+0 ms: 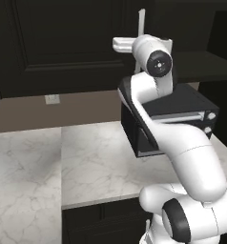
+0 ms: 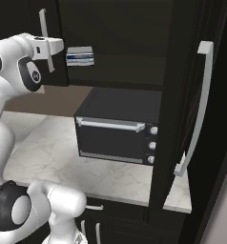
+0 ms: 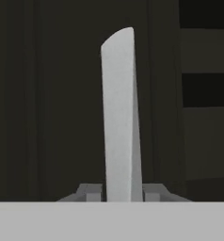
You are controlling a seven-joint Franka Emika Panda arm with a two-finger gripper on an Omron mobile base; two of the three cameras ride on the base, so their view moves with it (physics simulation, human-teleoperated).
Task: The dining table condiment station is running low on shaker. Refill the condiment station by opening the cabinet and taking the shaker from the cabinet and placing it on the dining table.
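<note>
Behind, cabinet point(image 2: 134, 43) stands open; fingers point(image 3: 91, 192) clamp its handle point(image 3: 119, 117).

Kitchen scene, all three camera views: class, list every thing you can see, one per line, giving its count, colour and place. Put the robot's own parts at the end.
cabinet: one, black-brown, on the wall above the worktop; right door swung open.
handles: five seen, silver bars; one on the open right door, one on the left door between the gripper's fingertips, three below the worktop.
small box-like item: one, grey with blue-and-white label, on the cabinet's shelf.
oven: one, black box with horizontal silver handle, on the worktop under the cabinet.
worktop: one, white marble, below the cabinet.
wall socket: one, pale, on the beige backsplash.
arm: one, white with dark joints, reaching up to the left door.
gripper: one, shut on the left door's handle.
</note>
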